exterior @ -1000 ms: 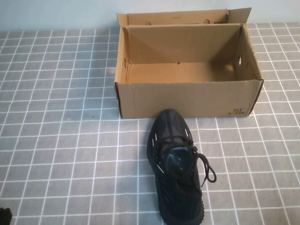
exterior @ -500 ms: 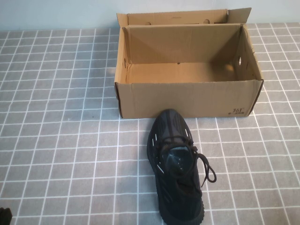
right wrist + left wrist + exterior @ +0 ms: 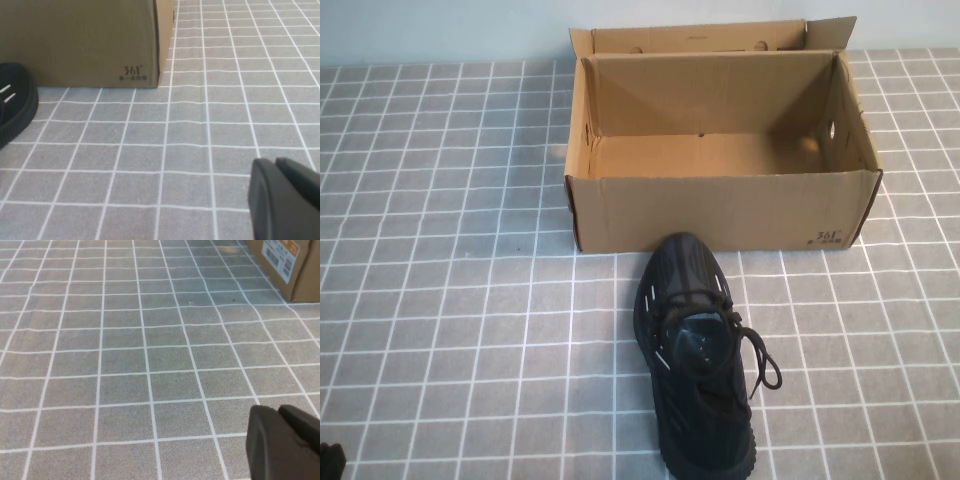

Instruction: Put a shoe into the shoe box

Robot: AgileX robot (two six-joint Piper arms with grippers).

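Observation:
The black knit shoe (image 3: 700, 355) lies on the grey checked cloth just in front of the shoe box (image 3: 720, 210), toe touching or nearly touching the box's front wall, heel toward me. The brown cardboard box is open and empty, its flap lid standing at the back. My left gripper (image 3: 280, 412) is shut and empty, low over the cloth at the near left; a bit of it shows in the high view (image 3: 330, 462). My right gripper (image 3: 277, 165) is shut and empty, near the cloth to the right of the shoe (image 3: 12, 107), facing the box's printed corner (image 3: 135, 72).
The grey cloth with white grid lines (image 3: 450, 300) covers the whole table. A labelled end of the box (image 3: 285, 262) shows in the left wrist view. Nothing else stands on the cloth.

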